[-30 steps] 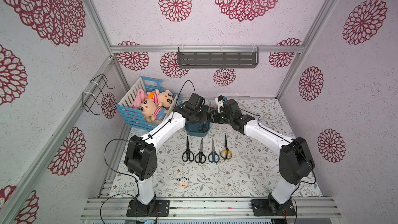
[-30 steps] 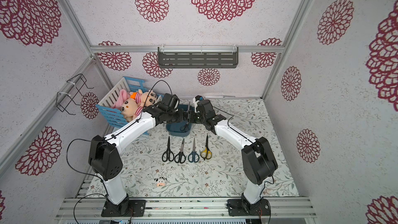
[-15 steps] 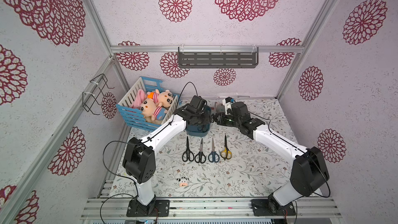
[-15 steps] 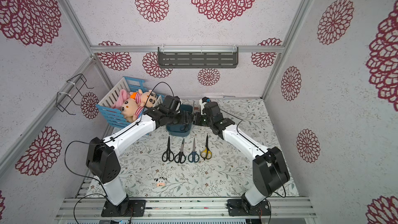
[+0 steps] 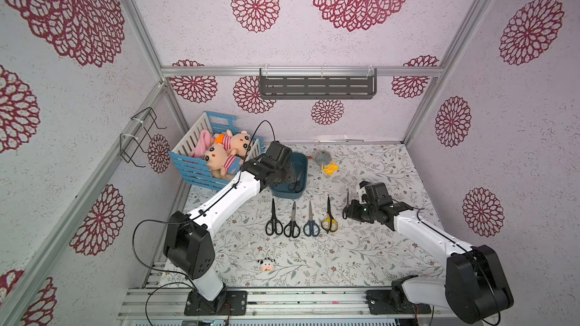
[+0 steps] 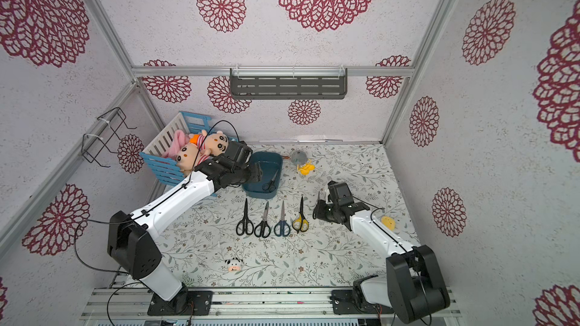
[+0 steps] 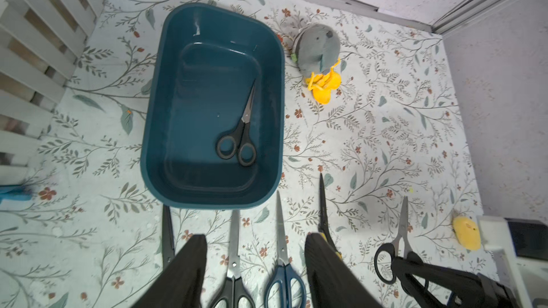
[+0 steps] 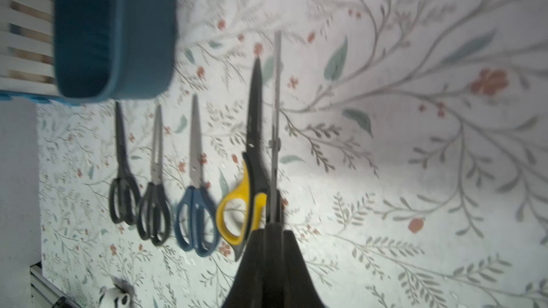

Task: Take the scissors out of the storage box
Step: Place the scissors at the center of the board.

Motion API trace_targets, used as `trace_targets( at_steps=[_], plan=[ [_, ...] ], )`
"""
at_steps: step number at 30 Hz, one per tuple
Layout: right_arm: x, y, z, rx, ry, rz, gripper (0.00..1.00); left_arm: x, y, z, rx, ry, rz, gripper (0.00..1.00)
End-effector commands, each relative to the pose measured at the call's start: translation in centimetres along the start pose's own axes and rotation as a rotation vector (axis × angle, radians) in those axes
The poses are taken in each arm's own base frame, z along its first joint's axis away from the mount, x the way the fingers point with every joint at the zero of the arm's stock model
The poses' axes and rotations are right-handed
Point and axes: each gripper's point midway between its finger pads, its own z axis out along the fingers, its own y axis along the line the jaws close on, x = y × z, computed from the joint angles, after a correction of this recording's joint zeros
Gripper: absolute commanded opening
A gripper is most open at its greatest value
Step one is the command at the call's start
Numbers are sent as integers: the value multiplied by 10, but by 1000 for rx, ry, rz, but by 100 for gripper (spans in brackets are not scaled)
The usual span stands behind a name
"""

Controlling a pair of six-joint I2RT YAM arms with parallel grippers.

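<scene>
Left claw [image 7: 256,240]: fingers well apart, nothing between them, hanging over the near end of the box [image 7: 157,131]. Right claw [image 8: 274,231]: clamped tight on the handle end of the held pair [image 8: 277,108], small with black loops. Its blades point away from the arm, and it sits just beside the yellow pair [image 8: 252,143]. Cannot tell whether it touches the mat [image 5: 361,261]. Box is a dark teal tub. One boxed pair [image 7: 241,131], small and black-handled, lies flat on its floor toward the right wall, handles toward the robot. On the mat in front of the box is a row with tips toward it: black pair [image 5: 273,224], second black pair [image 5: 292,225], blue pair [image 5: 310,225], then the yellow one. Blue-and-white crate [image 5: 191,170] stands just left of the box and holds plush dolls [image 5: 227,152]. Mat is pale with a leaf-and-flower print. A grey plush [image 7: 317,45] lies beyond the box's far right corner, a cow toy [image 5: 266,265] near the front edge, and a yellow lump [image 6: 388,223] beside the right arm. Walls are speckled white with red flower medallions, with a grey shelf [image 5: 317,87] on the back wall and a wire rack [image 5: 138,139] on the left.
</scene>
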Motion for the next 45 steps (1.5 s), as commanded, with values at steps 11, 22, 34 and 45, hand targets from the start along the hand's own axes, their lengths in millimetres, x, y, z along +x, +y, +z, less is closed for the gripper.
trace_targets(
  at_steps=[11,22,34,45],
  plan=[
    [5,-4,24,-33,2,-30,11,-3,11,-8,-35,-18,-6,55],
    [21,-24,38,34,67,-7,24,-10,9,-7,-42,-22,8,55],
    [13,-27,27,85,51,-18,45,-10,10,7,-67,-2,46,55],
    [0,-22,5,135,45,-50,51,16,26,99,-191,137,138,49]
  ],
)
